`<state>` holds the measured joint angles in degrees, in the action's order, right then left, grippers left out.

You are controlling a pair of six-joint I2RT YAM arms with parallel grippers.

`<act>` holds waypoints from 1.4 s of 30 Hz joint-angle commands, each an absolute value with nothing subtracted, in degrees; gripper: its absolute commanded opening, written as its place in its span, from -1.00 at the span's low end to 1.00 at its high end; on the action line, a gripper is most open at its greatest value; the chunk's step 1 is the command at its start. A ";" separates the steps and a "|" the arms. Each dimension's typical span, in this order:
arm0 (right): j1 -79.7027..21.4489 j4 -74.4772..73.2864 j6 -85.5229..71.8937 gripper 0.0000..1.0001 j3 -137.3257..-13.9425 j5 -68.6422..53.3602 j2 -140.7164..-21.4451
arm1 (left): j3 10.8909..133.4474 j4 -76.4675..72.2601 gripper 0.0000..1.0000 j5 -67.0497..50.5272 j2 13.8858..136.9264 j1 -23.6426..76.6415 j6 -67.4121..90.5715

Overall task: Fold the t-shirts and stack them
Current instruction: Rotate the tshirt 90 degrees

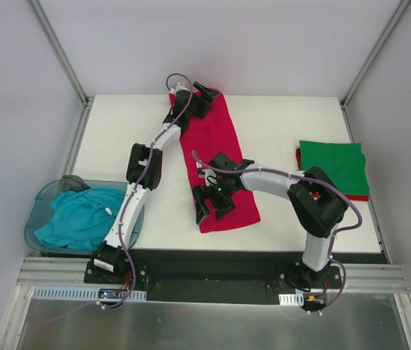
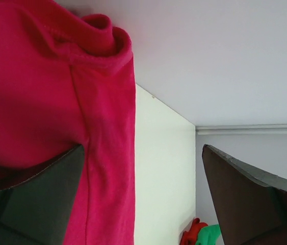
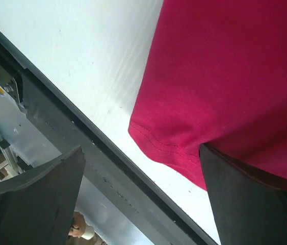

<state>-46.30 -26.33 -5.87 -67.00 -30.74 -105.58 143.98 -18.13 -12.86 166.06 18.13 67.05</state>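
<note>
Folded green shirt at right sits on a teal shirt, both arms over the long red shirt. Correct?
No: the folded green cloth t-shirt lies on a folded red t-shirt, not a teal one, as the top external view shows. The rest is right.
</note>
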 commanded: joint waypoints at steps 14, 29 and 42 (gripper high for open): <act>-45.79 -25.40 -4.65 0.92 -70.58 -30.86 -102.93 | 142.48 -24.16 0.98 -7.55 166.13 23.91 56.09; -37.01 -24.26 -12.90 0.92 -51.09 -5.12 -67.53 | 119.46 -13.56 0.98 -32.16 127.47 22.59 41.48; -27.77 -26.97 -9.50 0.92 -38.93 -12.06 -61.61 | 44.06 -5.20 0.98 -15.57 80.00 33.30 42.00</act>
